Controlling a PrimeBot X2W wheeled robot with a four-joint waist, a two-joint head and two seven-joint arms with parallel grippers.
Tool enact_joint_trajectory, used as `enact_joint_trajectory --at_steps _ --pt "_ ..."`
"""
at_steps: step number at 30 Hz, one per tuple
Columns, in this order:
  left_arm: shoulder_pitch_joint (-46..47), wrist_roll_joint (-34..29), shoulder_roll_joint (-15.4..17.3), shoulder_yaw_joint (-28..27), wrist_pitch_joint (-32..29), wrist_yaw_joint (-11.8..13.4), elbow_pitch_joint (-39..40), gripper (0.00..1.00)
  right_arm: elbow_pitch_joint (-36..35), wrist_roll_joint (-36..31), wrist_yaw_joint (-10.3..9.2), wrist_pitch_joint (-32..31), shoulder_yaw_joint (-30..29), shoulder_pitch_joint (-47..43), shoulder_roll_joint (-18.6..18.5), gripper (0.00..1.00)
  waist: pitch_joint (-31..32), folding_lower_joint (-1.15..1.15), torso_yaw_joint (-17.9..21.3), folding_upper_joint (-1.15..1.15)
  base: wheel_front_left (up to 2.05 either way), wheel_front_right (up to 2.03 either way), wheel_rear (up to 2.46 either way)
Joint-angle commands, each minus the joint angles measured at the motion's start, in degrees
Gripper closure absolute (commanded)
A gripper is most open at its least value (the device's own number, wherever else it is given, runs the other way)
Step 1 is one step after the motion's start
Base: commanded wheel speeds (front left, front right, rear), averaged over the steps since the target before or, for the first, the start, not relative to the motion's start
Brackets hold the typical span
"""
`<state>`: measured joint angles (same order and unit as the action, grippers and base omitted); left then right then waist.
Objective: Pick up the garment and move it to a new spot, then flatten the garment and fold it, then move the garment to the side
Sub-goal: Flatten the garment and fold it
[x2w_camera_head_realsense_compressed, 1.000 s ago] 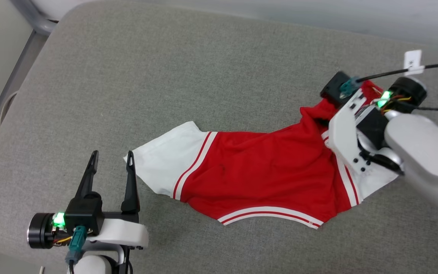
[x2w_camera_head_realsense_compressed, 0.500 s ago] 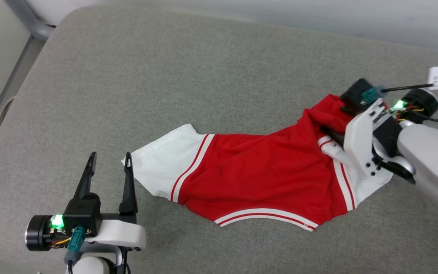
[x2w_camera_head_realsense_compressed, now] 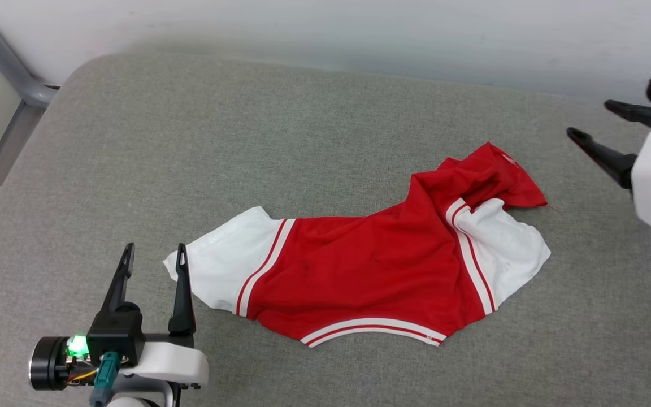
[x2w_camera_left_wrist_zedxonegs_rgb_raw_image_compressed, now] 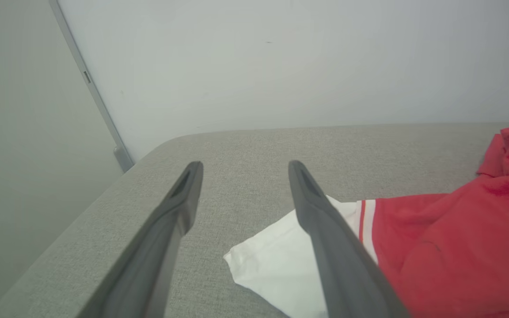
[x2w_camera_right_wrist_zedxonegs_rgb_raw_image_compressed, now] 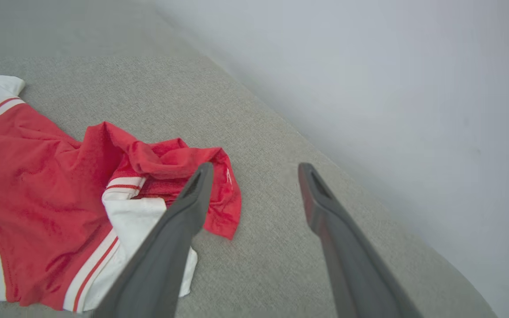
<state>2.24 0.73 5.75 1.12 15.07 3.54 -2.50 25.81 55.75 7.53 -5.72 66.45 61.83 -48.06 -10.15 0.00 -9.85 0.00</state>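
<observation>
Red garment released by right tool, now withdrawn, spread wide, empty. Garment left crumpled on grey padded surface, sleeve just beside wide-open left tool. Relocation judged done; flattening pending.

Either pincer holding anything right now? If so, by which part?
Nothing is held. The left pincer is open beside the white sleeve of the jersey; the right pincer is open and clear of the cloth.
</observation>
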Motion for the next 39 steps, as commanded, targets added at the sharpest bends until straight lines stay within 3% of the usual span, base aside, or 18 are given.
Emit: enact_joint_trajectory --at_steps 1,7,14,18,27,36,37,38,39 --pt "-1.0 -0.2 0.0 -0.1 0.1 0.2 0.2 0.0 -1.8 1.3 -0.08 -2.4 -0.6 -0.5 -1.3 0.0 0.3 0.0 0.2 0.0 0.0 0.0 0.0" --pt "-1.4 -0.4 -0.3 0.4 0.1 0.2 0.8 0.0 -9.4 3.7 -0.08 -16.1 0.0 -2.6 -6.6 0.0 0.1 0.0 0.0 0.0 0.0 0.0 0.0" --pt "0.0 -0.3 -0.7 1.3 0.1 0.1 1.5 0.0 -13.4 3.3 -0.08 -29.7 2.2 -4.6 -8.0 0.0 -2.1 0.0 -1.3 0.0 0.0 0.0 0.0" --pt "1.5 0.1 -1.2 1.7 0.1 -0.1 1.5 0.0 -10.1 1.5 -0.08 -33.0 2.3 -5.5 -5.2 0.0 -4.9 0.0 -2.9 0.0 0.0 0.0 0.0" --pt "3.7 0.3 -1.8 2.5 0.1 -0.2 1.5 0.0 -4.3 0.2 -0.08 -33.5 3.3 -6.5 -0.8 0.0 -8.9 0.0 -4.9 0.0 0.0 0.0 0.0" --pt "4.7 0.2 -2.1 2.8 0.1 0.0 1.2 0.0 -3.0 -1.0 -0.02 -37.5 7.7 -11.5 0.2 0.0 -10.3 0.0 -5.2 0.0 0.0 0.0 0.0" --pt "4.8 0.3 -2.1 2.8 0.1 0.0 1.1 0.0 -3.2 -0.9 0.04 -37.8 8.0 -11.9 0.1 0.55 -10.3 0.0 -5.0 0.0 0.0 0.0 0.0" --pt "4.8 0.2 -2.1 2.6 0.1 0.0 1.0 0.0 -3.5 -0.7 0.05 -37.5 8.2 -12.0 0.2 1.0 -10.2 0.0 -4.8 0.0 0.0 0.0 0.0" --pt "4.8 0.2 -2.0 2.4 0.1 0.0 0.9 0.0 -3.7 -0.4 0.08 -37.0 8.2 -11.9 0.4 1.0 -10.1 0.0 -4.5 0.0 0.0 0.0 0.0"
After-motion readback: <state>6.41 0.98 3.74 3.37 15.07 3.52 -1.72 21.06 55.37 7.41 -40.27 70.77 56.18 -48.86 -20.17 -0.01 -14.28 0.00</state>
